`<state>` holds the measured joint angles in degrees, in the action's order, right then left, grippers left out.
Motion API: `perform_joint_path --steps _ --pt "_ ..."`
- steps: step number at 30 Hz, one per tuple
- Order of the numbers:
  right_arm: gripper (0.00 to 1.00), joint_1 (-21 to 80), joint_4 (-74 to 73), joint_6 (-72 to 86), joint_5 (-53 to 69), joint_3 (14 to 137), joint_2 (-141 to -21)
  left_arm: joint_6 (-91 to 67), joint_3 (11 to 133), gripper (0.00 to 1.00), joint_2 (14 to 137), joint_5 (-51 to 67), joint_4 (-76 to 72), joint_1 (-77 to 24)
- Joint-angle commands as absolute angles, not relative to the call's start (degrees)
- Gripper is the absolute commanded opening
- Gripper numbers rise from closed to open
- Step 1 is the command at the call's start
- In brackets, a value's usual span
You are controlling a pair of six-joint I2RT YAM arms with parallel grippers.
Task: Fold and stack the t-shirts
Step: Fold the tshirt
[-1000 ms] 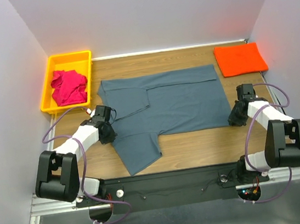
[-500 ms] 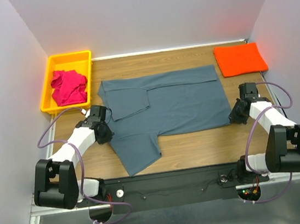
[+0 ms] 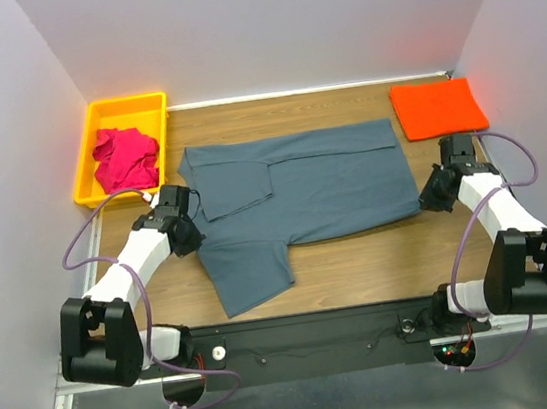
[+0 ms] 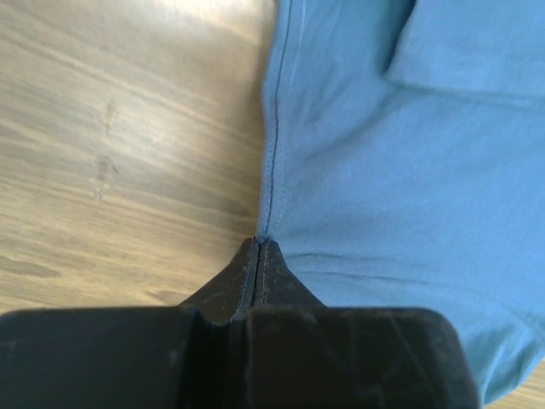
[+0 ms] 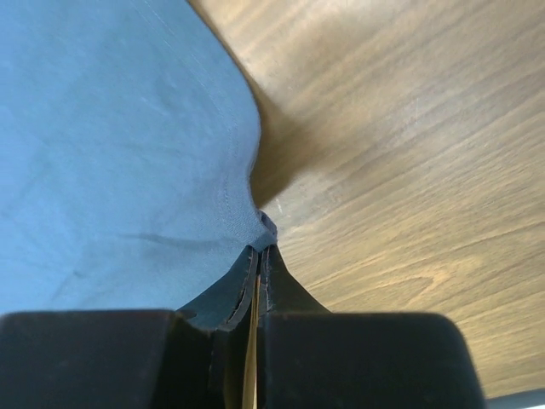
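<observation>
The orange shirt lies folded into a neat square at the far right corner of the table, so one of the three looks finished. The grey shirt is the one in hand: it lies spread flat across the middle of the table, with its far sleeve turned in over the body and its near sleeve sticking out towards the arms. The left gripper is pinched tight on the stitched left edge of this shirt, low on the wood. The right gripper is clamped on the shirt's near right corner, where a bit of cloth shows between the fingers and the edge rises slightly off the table. With both ends held, the grey shirt seems to be at the start of a main fold, probably the near half carried over the far half, and it will need further folds after that. The pink shirt sits crumpled in the yellow bin at the far left and looks untouched. Nothing is stacked yet; roughly a third of the work appears done.
</observation>
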<state>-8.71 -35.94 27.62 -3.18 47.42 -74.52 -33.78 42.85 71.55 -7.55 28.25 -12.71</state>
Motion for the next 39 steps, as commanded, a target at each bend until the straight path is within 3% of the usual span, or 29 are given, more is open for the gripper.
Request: perform_joint_path --steps 1,39 --pt "0.01 -9.2 -36.8 26.0 -4.1 52.3 -75.7 -33.3 46.7 0.0 72.5 -9.8 30.1 -12.0" --pt "0.01 -9.2 -37.4 22.2 -1.0 72.6 -96.5 -29.4 63.9 0.0 89.5 -7.6 30.1 -8.3"
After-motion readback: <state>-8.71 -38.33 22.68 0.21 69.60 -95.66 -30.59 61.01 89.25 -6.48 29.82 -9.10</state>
